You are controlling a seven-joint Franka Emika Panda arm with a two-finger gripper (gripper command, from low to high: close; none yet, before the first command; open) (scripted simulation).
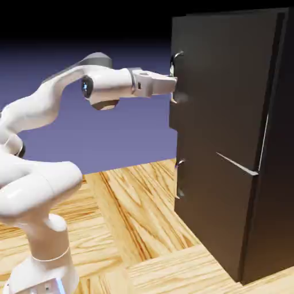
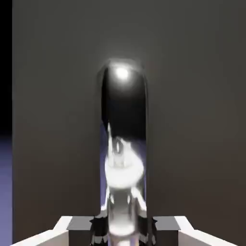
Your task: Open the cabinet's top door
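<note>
Gripper (image 1: 174,86) pinches the upright handle (image 2: 123,101), fingers pressed in from either side, the top door (image 2: 53,120) lying just beyond, to the exterior view's right.

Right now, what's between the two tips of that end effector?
The top door's shiny handle lies there: the hand view shows it filling the stretch between the end effector's tips, which are closed on it.

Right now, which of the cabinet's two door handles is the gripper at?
The upper handle, on the taller top door: the gripper is closed on it. The lower handle has nothing at it.
</note>
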